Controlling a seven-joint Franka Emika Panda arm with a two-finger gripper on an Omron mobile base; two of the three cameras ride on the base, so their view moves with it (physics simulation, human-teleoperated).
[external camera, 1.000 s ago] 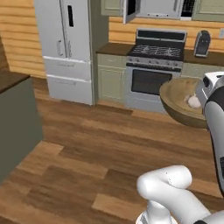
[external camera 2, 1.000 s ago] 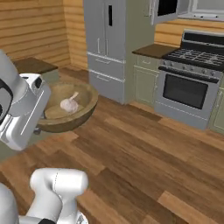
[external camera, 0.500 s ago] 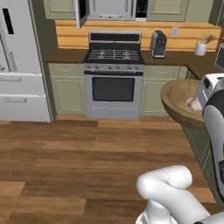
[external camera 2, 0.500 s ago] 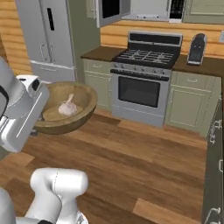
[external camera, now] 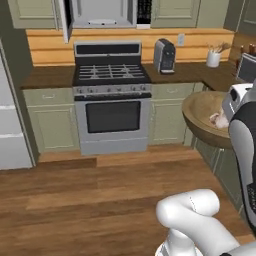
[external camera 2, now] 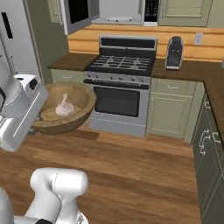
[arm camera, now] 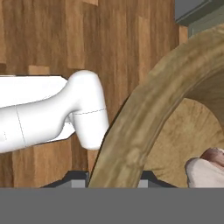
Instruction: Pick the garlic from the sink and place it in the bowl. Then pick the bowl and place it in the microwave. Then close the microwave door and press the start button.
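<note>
Done: garlic [external camera 2: 64,107] in bowl [external camera 2: 83,98] | jaws pinching our bowl's rim, carried aloft | left: microwave [external camera 2: 120,11] loading, door [external camera 2: 78,14] shut, start pressed

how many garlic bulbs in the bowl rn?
1. The garlic lies inside the bowl, which is held up off the floor in front of the range. Another could be hidden behind the bowl's near wall.

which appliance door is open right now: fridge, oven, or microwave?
The silver-framed microwave door above the steel gas range, swung out leftward. The oven door on the range sits flush; the grey fridge looks shut.
</note>
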